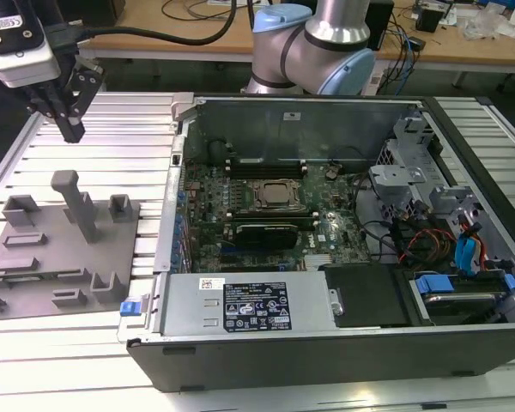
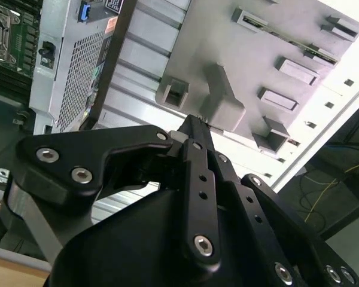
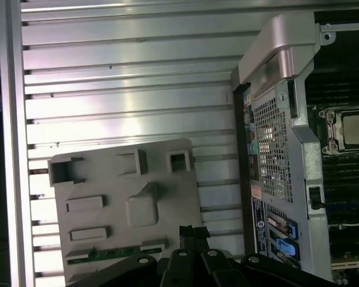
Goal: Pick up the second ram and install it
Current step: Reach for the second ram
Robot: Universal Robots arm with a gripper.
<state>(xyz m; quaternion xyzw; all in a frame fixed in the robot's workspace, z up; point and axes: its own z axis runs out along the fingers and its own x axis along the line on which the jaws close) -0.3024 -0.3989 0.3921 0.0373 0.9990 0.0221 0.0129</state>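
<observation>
The gripper [image 1: 73, 130] hangs over the far left corner of the slatted tabletop [image 1: 112, 146], well above the grey holder plate [image 1: 60, 266]. From my console its fingers look pressed together with nothing between them.

The second ram [image 3: 116, 252], a thin green stick, lies flat in a slot across the plate. It is on the far side of the tall post [image 1: 75, 202] from the row of three square sockets, untouched and well apart from the fingertips in both wrist views.

To the exterior view's right, the open computer case [image 1: 326, 352] sits just beside the plate, its CPU seated on the motherboard.

My worries from here:
- Fingers this tight would strike the top of the stick rather than straddle it.
- The post stands close enough to the slot to catch a finger on a slanted approach.
- The stick is thin, so an off-centre pinch could let it tilt in the grasp.
- A tilted stick might then jam against the case wall or sit crooked in its motherboard slot.
</observation>
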